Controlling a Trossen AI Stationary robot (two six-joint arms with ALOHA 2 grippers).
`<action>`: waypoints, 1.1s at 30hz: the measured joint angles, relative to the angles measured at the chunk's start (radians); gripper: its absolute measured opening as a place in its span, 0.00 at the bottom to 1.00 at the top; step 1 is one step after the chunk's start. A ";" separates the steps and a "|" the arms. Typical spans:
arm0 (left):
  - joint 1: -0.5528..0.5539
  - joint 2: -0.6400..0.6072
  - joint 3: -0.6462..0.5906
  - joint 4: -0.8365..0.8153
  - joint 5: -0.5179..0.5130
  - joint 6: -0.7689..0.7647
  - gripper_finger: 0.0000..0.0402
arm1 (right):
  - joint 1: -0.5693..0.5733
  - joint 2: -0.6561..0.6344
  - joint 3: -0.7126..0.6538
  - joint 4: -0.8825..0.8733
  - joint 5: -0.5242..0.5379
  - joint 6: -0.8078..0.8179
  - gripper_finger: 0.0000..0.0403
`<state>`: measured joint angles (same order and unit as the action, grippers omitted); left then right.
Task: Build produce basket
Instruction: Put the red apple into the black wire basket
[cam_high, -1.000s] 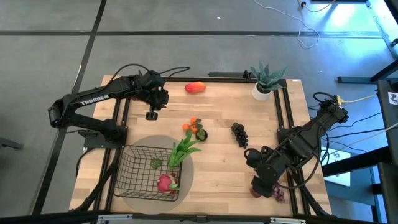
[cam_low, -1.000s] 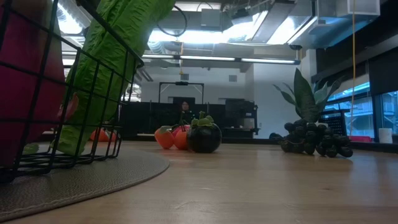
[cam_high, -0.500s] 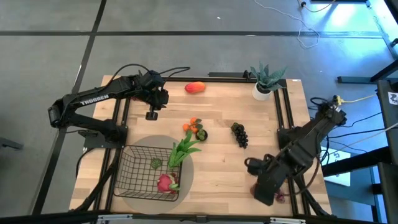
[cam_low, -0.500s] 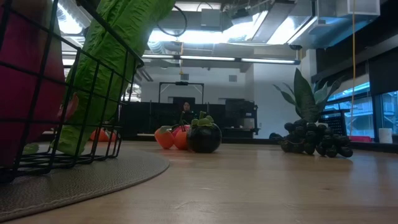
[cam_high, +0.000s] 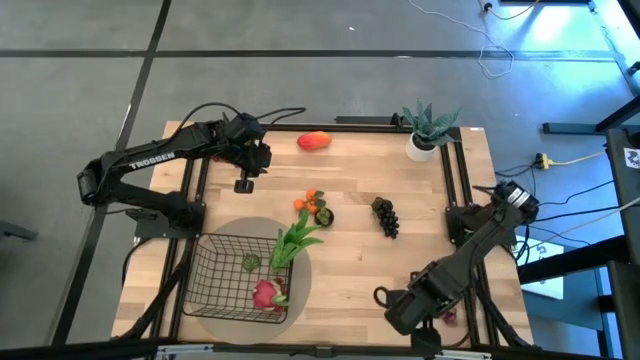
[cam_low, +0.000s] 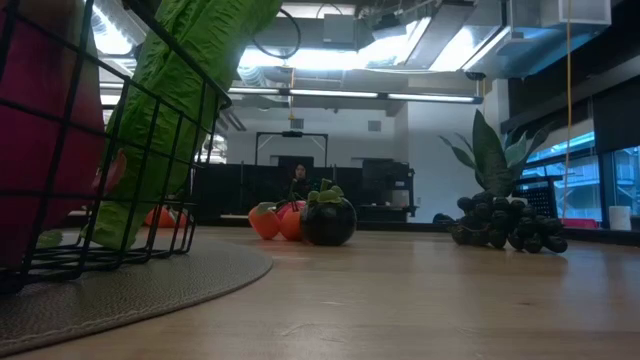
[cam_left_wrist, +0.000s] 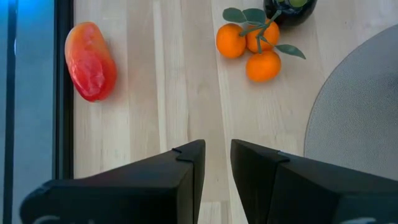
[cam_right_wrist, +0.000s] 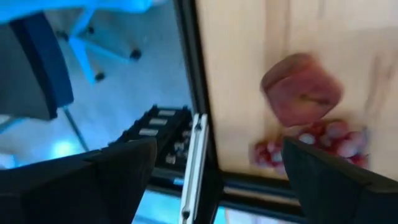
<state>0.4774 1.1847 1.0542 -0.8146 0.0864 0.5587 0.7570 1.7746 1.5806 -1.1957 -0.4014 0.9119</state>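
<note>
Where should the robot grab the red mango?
Probably across the mango's narrow middle, coming straight down from above. It lies flat and alone on the bare wood, long side along the table's far edge, so the pincer fingers would close over its short width.

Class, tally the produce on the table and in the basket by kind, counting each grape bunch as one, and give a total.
oranges: 3
grape bunches, dark and red: 2
mango: 1
mangosteen: 1
red-brown fruit: 1
dragon fruit: 1
leafy stalk bunch: 1
small green piece: 1
Total: 11
</note>
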 joint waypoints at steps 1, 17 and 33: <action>0.000 0.000 0.000 0.000 0.000 0.000 0.17 | 0.000 0.008 0.000 0.001 -0.015 0.000 0.82; -0.015 -0.004 0.000 0.021 0.069 -0.115 0.17 | 0.017 0.017 0.000 -0.013 0.186 -0.202 0.82; -0.141 -0.164 0.000 0.075 0.250 -0.243 0.17 | 0.047 0.034 -0.002 -0.027 0.262 -0.294 0.82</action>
<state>0.3365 1.0206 1.0544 -0.7400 0.3368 0.3156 0.8040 1.8082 1.5791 -1.2229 -0.1394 0.6183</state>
